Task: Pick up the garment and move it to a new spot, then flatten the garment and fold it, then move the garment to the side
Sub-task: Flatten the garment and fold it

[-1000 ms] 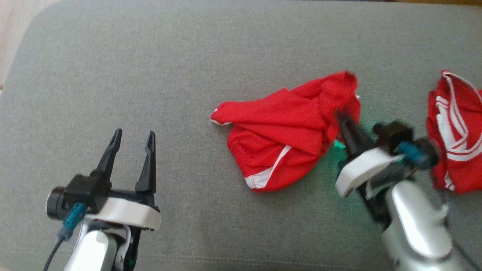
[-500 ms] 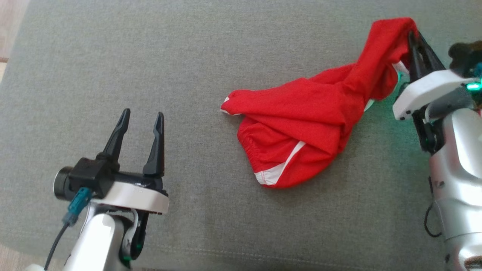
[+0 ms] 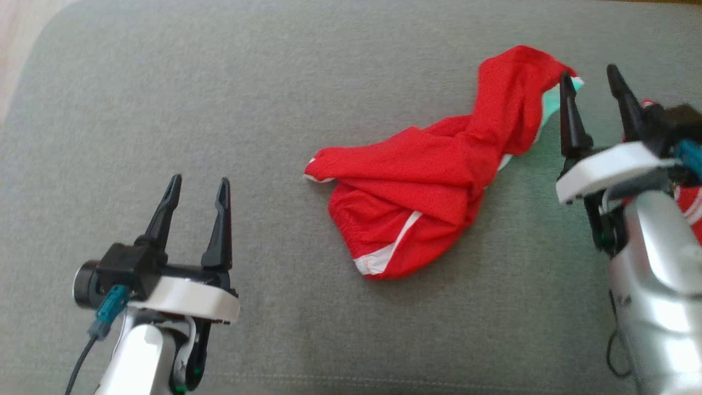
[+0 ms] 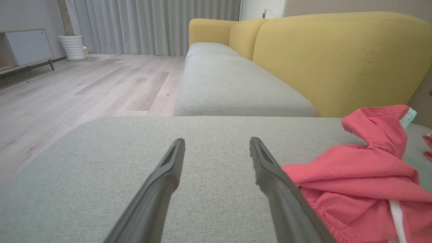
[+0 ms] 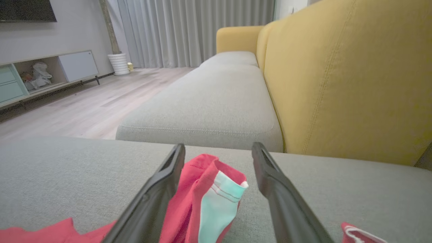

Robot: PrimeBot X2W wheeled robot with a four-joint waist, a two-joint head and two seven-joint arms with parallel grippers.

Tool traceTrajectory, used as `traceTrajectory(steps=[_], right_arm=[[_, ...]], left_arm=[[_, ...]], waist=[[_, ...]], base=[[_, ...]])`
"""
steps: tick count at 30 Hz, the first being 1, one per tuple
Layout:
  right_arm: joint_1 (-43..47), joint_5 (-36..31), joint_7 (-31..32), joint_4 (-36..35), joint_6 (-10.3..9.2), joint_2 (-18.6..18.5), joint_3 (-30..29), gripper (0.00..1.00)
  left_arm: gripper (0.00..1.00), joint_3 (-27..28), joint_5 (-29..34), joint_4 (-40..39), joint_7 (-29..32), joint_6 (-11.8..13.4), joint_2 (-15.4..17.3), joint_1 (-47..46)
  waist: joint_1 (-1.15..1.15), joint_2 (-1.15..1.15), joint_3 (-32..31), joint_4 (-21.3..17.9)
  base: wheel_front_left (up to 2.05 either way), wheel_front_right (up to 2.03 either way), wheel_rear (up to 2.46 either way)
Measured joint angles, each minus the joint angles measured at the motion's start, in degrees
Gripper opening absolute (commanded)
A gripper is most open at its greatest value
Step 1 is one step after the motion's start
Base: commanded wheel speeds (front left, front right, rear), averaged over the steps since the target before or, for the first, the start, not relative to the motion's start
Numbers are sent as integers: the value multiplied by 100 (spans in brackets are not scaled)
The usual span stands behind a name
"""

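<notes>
The garment point(image 3: 417, 181) is red sportswear with white stripes, lying crumpled on the grey seat cushion point(image 3: 274, 99). One end of it is stretched up and to the right. My right gripper point(image 3: 587, 71) stands open beside that end, holding nothing. In the right wrist view the garment's point(image 5: 202, 195) turned-over, pale-lined corner lies low between the spread fingers of the right gripper point(image 5: 218, 146). My left gripper point(image 3: 199, 180) is open and empty over bare cushion, left of the garment. The left wrist view has the garment point(image 4: 357, 175) just right of the left gripper point(image 4: 216, 141).
A second red garment with white stripes point(image 3: 691, 203) lies at the right edge, partly behind my right arm. The yellow sofa backrest point(image 5: 337, 84) rises behind the cushion. Another grey seat cushion point(image 4: 229, 87) adjoins, with wooden floor point(image 4: 84, 87) beyond the left edge.
My right gripper was shut on the garment's end and lifting it up and right. It has now opened and let go, and that end has sunk to the cushion. The left arm is still.
</notes>
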Motion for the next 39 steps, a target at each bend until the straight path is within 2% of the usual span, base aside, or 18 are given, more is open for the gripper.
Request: traceTrajectory(steps=[5,12,19,28,39], right_arm=[[763,-143,64,-1116,0,59,-18,100],[2262,-307,690,-2694,0,318,-78,100],[3337,-328,1149,-3742,0,546,-222,100],[3581,-243,1339,-4099,-1,645,-219,100],[3601,-190,1383,-4180,-1,680,-203,100]], left_arm=[[100,37,48,1,0,5,16,93],[100,56,48,14,0,11,101,432],[100,57,48,-2,4,93,143,694],[100,57,43,-157,85,210,196,953],[100,54,13,-209,135,207,267,974]], waist=[[0,0,-220,-149],[0,0,-531,-303],[0,0,-724,-433],[0,0,-822,-486],[0,0,-792,-470]], base=[[0,0,0],[0,0,0],[0,0,0],[0,0,0],[0,0,0]])
